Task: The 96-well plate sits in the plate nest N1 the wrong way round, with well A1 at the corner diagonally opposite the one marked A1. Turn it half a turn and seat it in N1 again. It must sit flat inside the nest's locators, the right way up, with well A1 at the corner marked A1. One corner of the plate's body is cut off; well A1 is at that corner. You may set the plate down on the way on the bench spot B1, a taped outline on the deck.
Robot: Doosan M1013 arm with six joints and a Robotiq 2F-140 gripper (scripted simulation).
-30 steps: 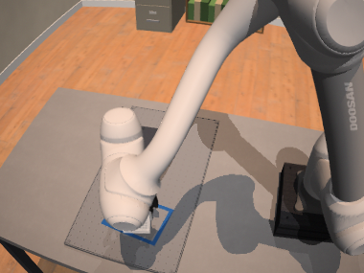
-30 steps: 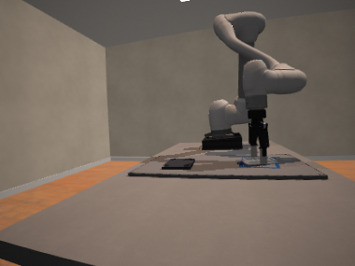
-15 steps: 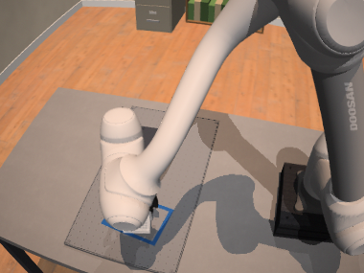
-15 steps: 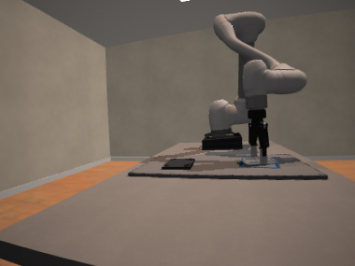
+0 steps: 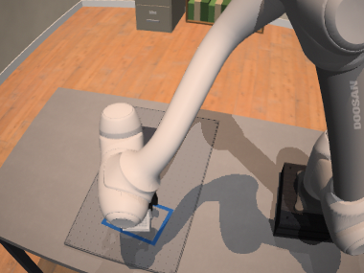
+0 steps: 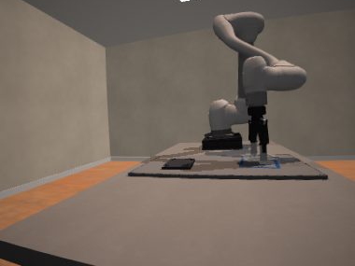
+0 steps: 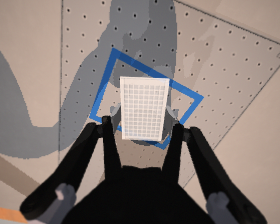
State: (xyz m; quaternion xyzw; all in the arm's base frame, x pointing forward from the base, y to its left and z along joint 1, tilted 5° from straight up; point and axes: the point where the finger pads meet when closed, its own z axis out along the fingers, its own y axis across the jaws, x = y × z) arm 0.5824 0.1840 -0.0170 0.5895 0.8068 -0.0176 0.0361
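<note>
- The 96-well plate (image 7: 144,107) is held a little above the blue taped outline of bench spot B1 (image 7: 186,94) on the perforated deck (image 7: 225,75), well apart from the dark plate nest N1 (image 6: 178,163), which stands vacant.
- The gripper (image 7: 144,120) hangs straight over the plate, and its fingers are closed on the plate's two long sides, holding it.
- The plate reads as thin moulded plastic: probably light and stiff, with smooth side walls that could slip under a weak pinch.
- Holding it across the short width, near mid-length, looks right; it keeps the plate level and leaves the corners free for the nest's locators.
- The cut-off corner cannot be made out here, so where A1 lies cannot be told.
- The table (image 5: 43,140) carries the deck.
</note>
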